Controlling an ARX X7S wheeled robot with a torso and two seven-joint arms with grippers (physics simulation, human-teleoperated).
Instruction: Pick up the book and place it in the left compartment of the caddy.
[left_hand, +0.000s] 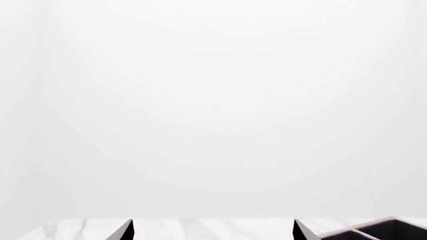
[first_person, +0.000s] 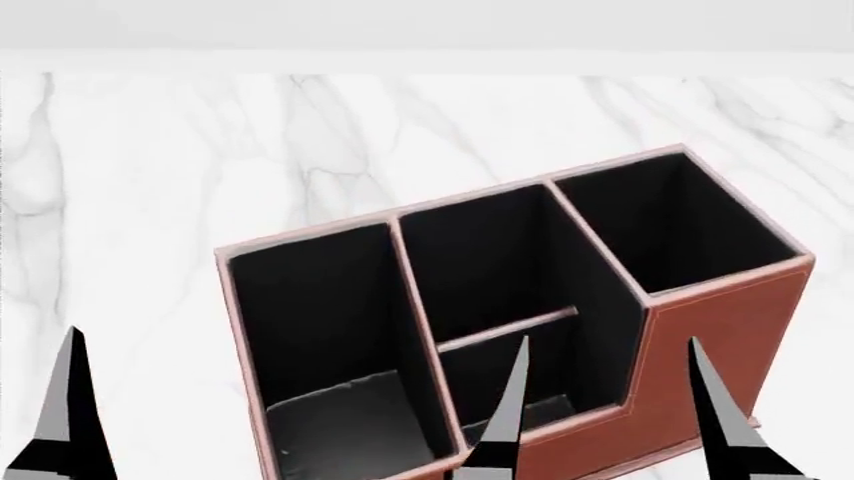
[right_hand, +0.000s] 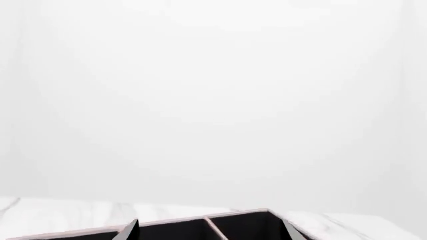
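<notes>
Here, nearest to me in the head view, I see the dark pointed fingertips of both grippers poking up along the bottom edge: one tip of the left gripper (left_hand: 213, 231) far out to the left, and the two tips of the right gripper (first_person: 607, 410) set well apart with nothing between them, so I read it as spread wide. In the left wrist view the left tips also stand far apart and bare. Just beyond them sits the caddy (first_person: 721, 330), reddish-brown with pale trim, on the white marble table (first_person: 160, 180). Its left compartment (first_person: 327, 330) is the long undivided bay with a grey floor; beside it is the bay crossed by a low bar, then the taller square bay farther right. I cannot find the book in any view. Past the caddy the table runs on to a plain white wall (right_hand: 213, 100).
</notes>
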